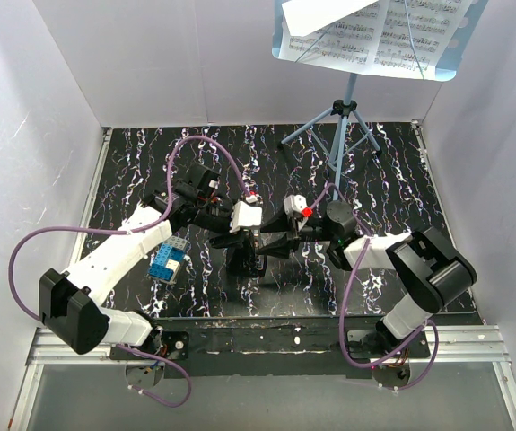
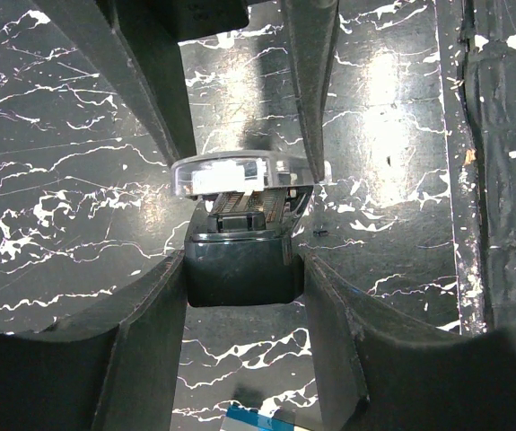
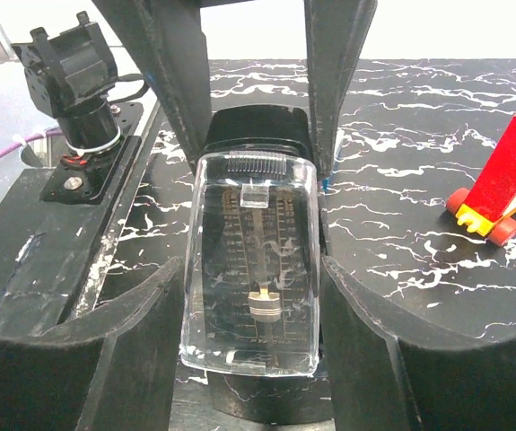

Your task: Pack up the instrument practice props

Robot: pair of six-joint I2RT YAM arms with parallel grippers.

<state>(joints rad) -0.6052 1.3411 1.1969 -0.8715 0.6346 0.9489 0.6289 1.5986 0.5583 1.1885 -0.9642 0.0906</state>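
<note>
A light-blue music stand [image 1: 347, 105] stands upright on its tripod legs on the black marbled desk [image 1: 401, 180], well beyond a metronome [image 1: 249, 256] and to its right, with white sheet-music pages [image 1: 401, 31] spread on its plate. Neither stand nor pages look packed, and no arm is near them. Both arms meet at the metronome, a black body under a clear cover. The left pincer [image 2: 249, 171] is parted about as wide as the metronome, its fingers at the sides of the black body. The right pincer [image 3: 262, 166] flanks the metronome closely; whether it grips cannot be told. A blue toy brick [image 1: 168, 260] lies left of the metronome, and a red toy car [image 3: 509, 180] sits near it. Judging by this, packing has barely begun: the pages and the stand remain.
</note>
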